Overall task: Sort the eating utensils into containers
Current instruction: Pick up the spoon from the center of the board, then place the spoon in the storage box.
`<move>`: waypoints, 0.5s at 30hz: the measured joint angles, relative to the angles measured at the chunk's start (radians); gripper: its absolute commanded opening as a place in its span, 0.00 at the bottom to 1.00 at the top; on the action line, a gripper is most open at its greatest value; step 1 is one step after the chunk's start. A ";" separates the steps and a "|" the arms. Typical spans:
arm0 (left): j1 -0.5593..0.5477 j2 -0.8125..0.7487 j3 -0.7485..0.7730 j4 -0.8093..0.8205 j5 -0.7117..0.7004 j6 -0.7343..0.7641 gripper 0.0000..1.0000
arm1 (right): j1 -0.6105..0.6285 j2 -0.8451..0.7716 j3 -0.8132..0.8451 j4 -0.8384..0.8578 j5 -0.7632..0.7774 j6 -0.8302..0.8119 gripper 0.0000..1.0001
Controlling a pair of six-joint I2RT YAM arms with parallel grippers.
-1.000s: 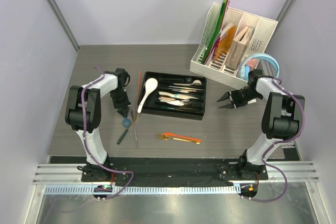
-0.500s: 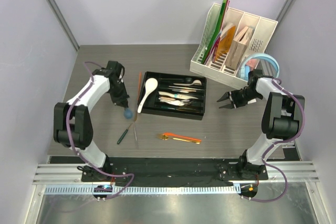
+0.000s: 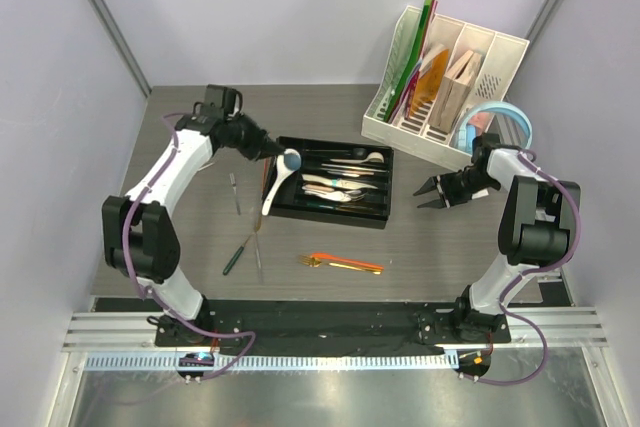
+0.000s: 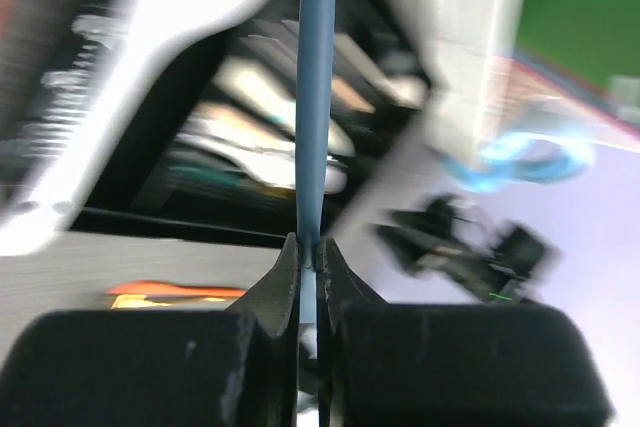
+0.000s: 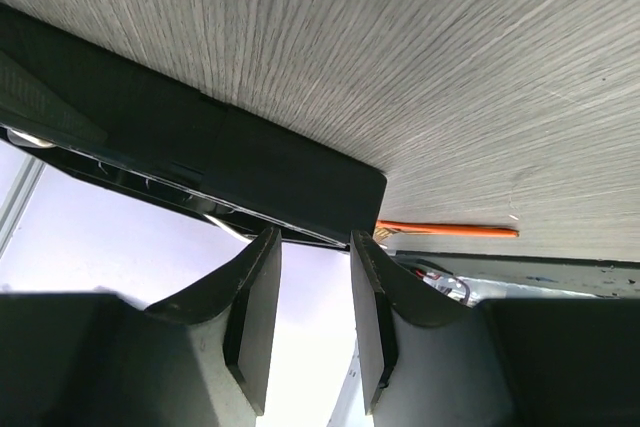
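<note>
The left gripper (image 3: pixel 271 151), pinching the blue spoon (image 3: pixel 292 159) by its handle, is hovering over the black tray's (image 3: pixel 330 217) upper-left end, spoon pointing rightward into it, while the right gripper (image 3: pixel 420 196) is idling part-open and empty at centre right.

Top view: bright, even, sharp; faint soft shadows on table (image 3: pixel 440 247).
Left wrist: heavy motion blur; tray (image 4: pixel 170 219) and white spoon (image 4: pixel 150 37) smeared, blue spoon (image 4: pixel 316 97) and left fingers (image 4: pixel 275 297) crisper.
Right wrist: table grain sharp; right fingers (image 5: pixel 255 307) perhaps slightly soft.
</note>
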 measured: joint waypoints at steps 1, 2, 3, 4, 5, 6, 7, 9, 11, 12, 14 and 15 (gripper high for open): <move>-0.015 0.018 0.034 0.006 0.018 -0.050 0.00 | 0.000 0.000 0.001 0.000 0.003 0.003 0.39; -0.037 0.044 0.082 0.024 0.038 -0.106 0.00 | 0.000 -0.001 0.001 0.000 0.006 0.005 0.39; -0.058 0.072 0.132 0.044 0.055 -0.154 0.00 | 0.000 -0.002 0.003 0.000 0.011 0.009 0.39; -0.089 0.110 0.192 0.070 0.073 -0.220 0.00 | 0.000 -0.003 0.005 0.000 0.016 0.011 0.39; -0.118 0.138 0.231 0.100 0.086 -0.274 0.00 | 0.000 -0.007 0.005 0.000 0.019 0.014 0.39; -0.146 0.159 0.257 0.126 0.095 -0.327 0.00 | 0.000 -0.013 0.006 0.000 0.023 0.017 0.39; -0.169 0.172 0.268 0.145 0.103 -0.375 0.00 | 0.000 -0.019 0.006 0.000 0.024 0.020 0.39; -0.222 0.185 0.265 0.169 0.107 -0.496 0.00 | 0.000 -0.034 0.005 0.000 0.025 0.026 0.38; -0.267 0.177 0.221 0.177 0.096 -0.620 0.00 | 0.000 -0.051 -0.003 0.003 0.024 0.032 0.38; -0.289 0.165 0.182 0.182 0.081 -0.681 0.00 | 0.000 -0.060 -0.008 0.002 0.023 0.035 0.38; -0.313 0.136 0.103 0.160 0.047 -0.765 0.00 | 0.000 -0.082 -0.032 0.005 0.022 0.038 0.38; -0.317 0.129 0.082 0.133 0.030 -0.795 0.00 | -0.002 -0.089 -0.043 0.003 0.023 0.039 0.39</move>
